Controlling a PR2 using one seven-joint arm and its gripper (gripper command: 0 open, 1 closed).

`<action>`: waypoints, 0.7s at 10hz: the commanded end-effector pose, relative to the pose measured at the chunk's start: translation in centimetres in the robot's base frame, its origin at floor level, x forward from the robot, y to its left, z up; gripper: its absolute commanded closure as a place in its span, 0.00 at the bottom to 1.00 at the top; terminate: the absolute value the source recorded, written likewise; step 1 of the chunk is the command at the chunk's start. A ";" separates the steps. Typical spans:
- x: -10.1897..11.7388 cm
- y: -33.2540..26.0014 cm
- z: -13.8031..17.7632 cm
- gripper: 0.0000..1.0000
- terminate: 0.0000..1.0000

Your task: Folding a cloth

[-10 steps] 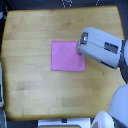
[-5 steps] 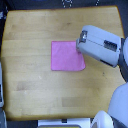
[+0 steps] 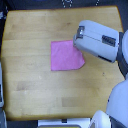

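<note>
Cloth [image 3: 66,55] flat on wooden table [image 3: 30,95], arm [image 3: 100,40] covering its corner.

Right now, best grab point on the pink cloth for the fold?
Probably the corner of the pink cloth at the exterior view's upper right, where the arm already is. The cloth lies flat on the wooden table, so pinch the thin edge from above. The arm covers its upper-right corner; the end effector is not visible.

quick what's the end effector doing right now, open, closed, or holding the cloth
End effector: cannot be told. The arm's white housing hides its tips at the cloth's upper right corner.
</note>
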State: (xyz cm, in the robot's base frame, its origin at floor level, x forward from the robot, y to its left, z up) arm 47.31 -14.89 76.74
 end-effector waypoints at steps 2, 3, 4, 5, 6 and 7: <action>-0.3 7.7 2.7 1.00 0.00; -0.5 8.8 2.8 1.00 0.00; -1.3 11.4 2.6 1.00 0.00; -1.4 12.0 2.5 1.00 0.00; -2.5 14.8 1.6 1.00 0.00; -2.8 16.0 1.1 1.00 0.00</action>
State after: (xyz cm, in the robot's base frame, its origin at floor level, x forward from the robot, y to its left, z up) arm 46.55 -7.09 79.24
